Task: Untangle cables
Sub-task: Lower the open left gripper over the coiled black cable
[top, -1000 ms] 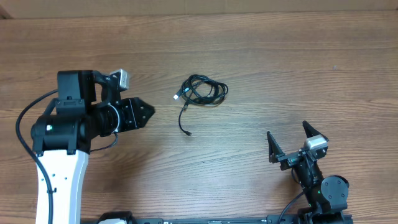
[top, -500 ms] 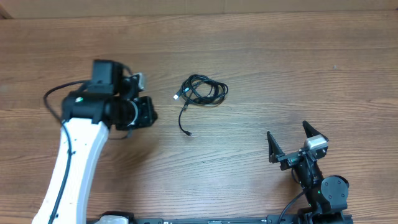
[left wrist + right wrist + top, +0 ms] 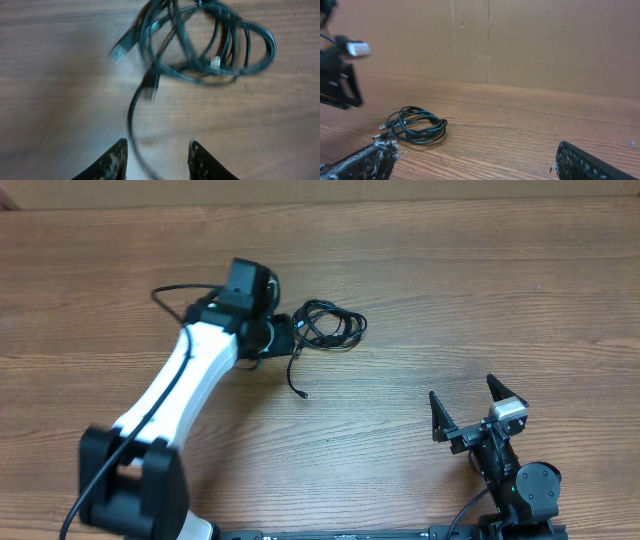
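Note:
The cables [image 3: 335, 326] lie as a small black coiled bundle at the table's middle, with one loose strand [image 3: 294, 375] trailing toward the front. In the left wrist view, which is blurred, the bundle [image 3: 215, 47] fills the top, with a silver-tipped plug [image 3: 119, 50] at its left. The loose strand [image 3: 131, 117] runs down between my fingers. My left gripper [image 3: 287, 338] [image 3: 157, 147] hovers at the bundle's left edge, open, gripping nothing. My right gripper [image 3: 462, 390] [image 3: 476, 146] stands wide open near the front right, far from the cables [image 3: 417, 125].
A cardboard wall [image 3: 520, 40] stands along the table's far edge. The left arm's white link [image 3: 170, 385] stretches diagonally from the front left, with its own thick cable [image 3: 170, 292] looping behind it. The right arm's base [image 3: 520, 485] sits at the front edge.
My left arm has swung right and forward, from the table's left side to the cable bundle, and its jaws now stand a little wider. The right arm and the cables have not moved.

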Controlling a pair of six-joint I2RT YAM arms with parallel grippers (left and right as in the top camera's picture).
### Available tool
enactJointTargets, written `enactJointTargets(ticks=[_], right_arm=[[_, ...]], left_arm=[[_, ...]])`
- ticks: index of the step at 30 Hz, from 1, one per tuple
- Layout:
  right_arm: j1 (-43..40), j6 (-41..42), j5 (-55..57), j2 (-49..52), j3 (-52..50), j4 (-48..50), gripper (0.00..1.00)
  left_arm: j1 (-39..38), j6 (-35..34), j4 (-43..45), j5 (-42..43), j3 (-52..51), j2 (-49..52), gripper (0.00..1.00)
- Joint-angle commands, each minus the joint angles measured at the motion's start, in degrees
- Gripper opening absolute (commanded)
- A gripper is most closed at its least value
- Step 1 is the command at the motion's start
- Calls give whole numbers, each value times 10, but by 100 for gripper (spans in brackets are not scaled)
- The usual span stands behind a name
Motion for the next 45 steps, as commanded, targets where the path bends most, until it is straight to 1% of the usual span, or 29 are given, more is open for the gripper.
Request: enactJointTargets(ticks=[1, 2, 7, 11, 13, 14, 16, 17, 20, 21, 24, 27, 29, 33, 39, 42, 43, 45], right_arm=[[3, 2, 4, -3, -5, 2, 100], [3, 1, 4, -3, -5, 2, 100], [3, 1, 4, -3, -5, 2, 100], [3, 1, 4, -3, -5, 2, 100], [3, 1, 4, -3, -5, 2, 100], [3, 1, 4, -3, -5, 2, 100], [3, 1, 4, -3, -5, 2, 100], [3, 1, 4, -3, -5, 2, 100], [3, 1, 4, -3, -5, 2, 100], [3, 1, 4, -3, -5, 2, 100], [3, 1, 4, -3, -5, 2, 100], [3, 1, 4, -3, -5, 2, 100], [3, 1, 4, -3, -5, 2, 100], [3, 1, 4, -3, -5, 2, 100], [3, 1, 4, -3, -5, 2, 100], [3, 1, 4, -3, -5, 2, 100], [3, 2, 4, -3, -5, 2, 100], [3, 1, 4, -3, -5, 2, 100]], left_arm=[[-12, -18, 71, -15, 3, 44, 41], [-13, -26, 90, -15, 3, 52, 44], [-23, -63, 177, -15, 3, 102, 49], [-30, -110, 212, -14, 3, 138, 49], [-35, -120, 229, -12, 3, 156, 47], [-37, -120, 237, -10, 3, 165, 44], [-41, -119, 242, 3, 3, 179, 27], [-42, -119, 239, 8, 3, 182, 20], [-43, -98, 225, 16, 3, 185, 8], [-43, -86, 221, 17, 3, 184, 4], [-40, -44, 201, 42, 3, 184, 4], [-32, 17, 189, 107, 5, 184, 4], [-25, 64, 180, 157, 5, 184, 7], [-9, 72, 150, 199, 5, 179, 9], [14, 82, 104, 196, 5, 132, 21], [14, 96, 86, 165, 5, 89, 38], [12, 98, 82, 155, 5, 78, 41], [7, 99, 79, 119, 5, 53, 44]])
